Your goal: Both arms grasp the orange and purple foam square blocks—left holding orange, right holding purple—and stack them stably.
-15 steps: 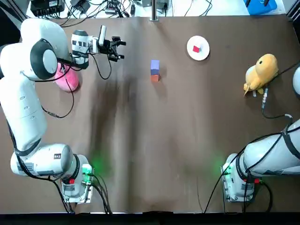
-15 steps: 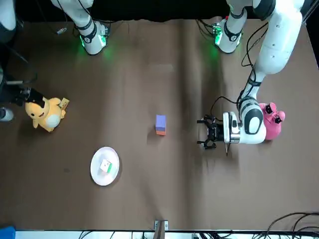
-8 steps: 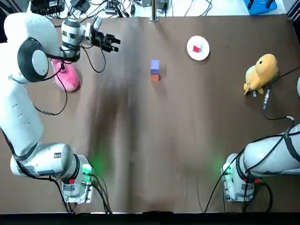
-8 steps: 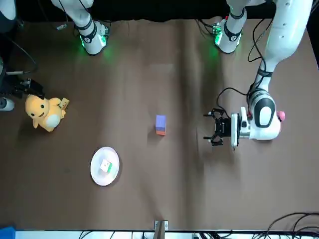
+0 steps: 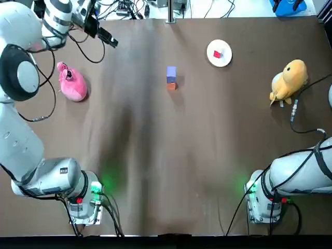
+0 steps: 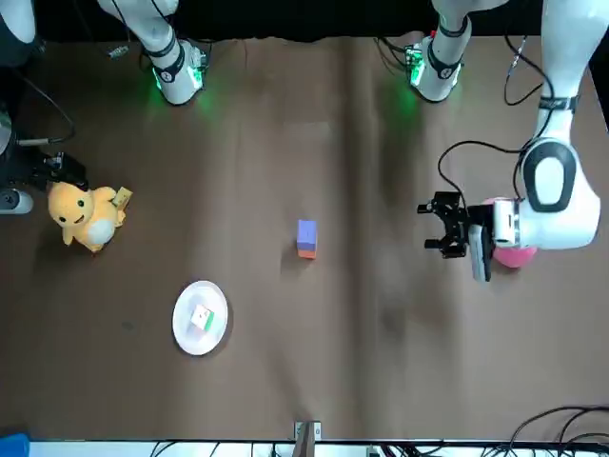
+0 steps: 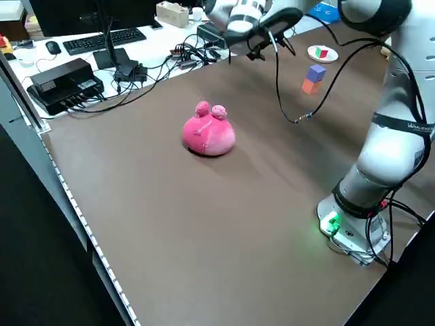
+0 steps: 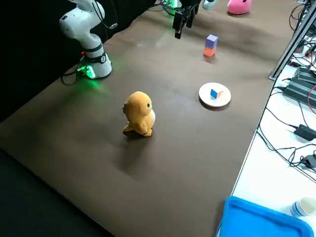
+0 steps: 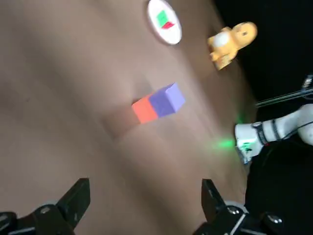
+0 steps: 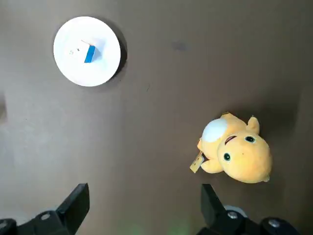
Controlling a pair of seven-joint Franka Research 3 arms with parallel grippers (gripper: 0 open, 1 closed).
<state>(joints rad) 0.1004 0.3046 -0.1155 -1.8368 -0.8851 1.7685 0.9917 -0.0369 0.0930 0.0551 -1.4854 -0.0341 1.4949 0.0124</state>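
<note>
Blocks: purple block stacked on orange block, mid-table toward the far edge, touched by neither claw.
Left gripper: raised near the far left corner, beside the pink toy, well apart from the blocks; fingers spread, empty.
Right gripper: high over the yellow toy and plate; fingers spread, empty.

Both arms are glossy white, built of rounded, swollen segments. The left arm, down the left edge of the overhead picture, has a white disc ringed in black capping one joint. Its base, lower left, carries a green light and a red spot. The right arm, lower right, shows the same green glow. Thin black cables loop off the shells. The left gripper is black behind a white wrist, and the right gripper is black too.
</note>
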